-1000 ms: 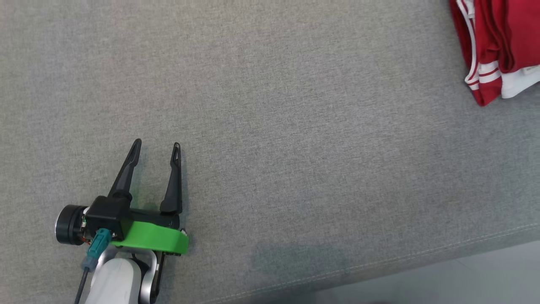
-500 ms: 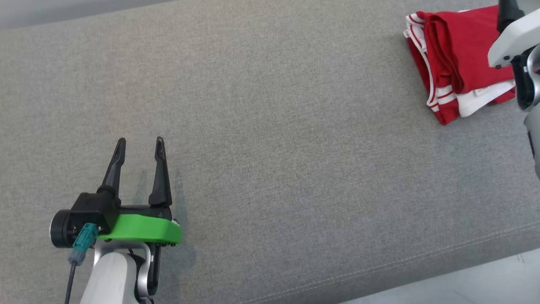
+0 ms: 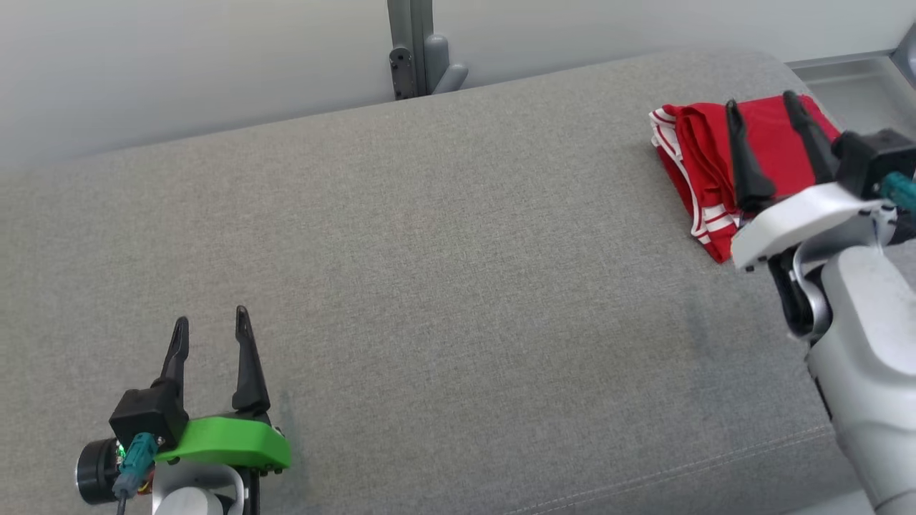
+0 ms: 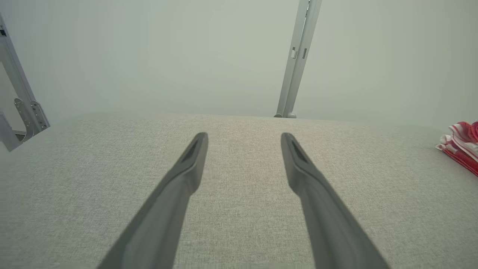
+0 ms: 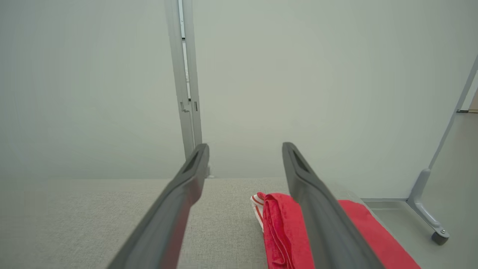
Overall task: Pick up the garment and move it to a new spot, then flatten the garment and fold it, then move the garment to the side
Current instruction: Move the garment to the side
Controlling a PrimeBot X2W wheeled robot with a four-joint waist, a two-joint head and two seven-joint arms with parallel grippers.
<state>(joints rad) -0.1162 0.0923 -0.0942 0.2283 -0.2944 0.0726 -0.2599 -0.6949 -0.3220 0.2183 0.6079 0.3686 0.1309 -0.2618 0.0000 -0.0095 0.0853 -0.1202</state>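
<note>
Our right gripper [image 3: 760, 100] gaped empty near the folded garment [image 3: 698, 157], left gripper [image 3: 211, 318] likewise, well apart — a shallow pinch, we judged, might lift one layer, undoing the fold.

The garment [image 3: 698, 146] lies far right on the cushion [image 3: 458, 272]; a post [image 3: 411, 43] stands behind.

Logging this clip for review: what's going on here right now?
A two-armed robot is working at a grey fabric-covered surface. A red garment with white striped trim lies folded near the surface's far right end. The right gripper is open beside it, fingers pointing across it, holding nothing. The left gripper is open and empty over bare fabric on the robot's left. The garment looks folded and set aside.
</note>
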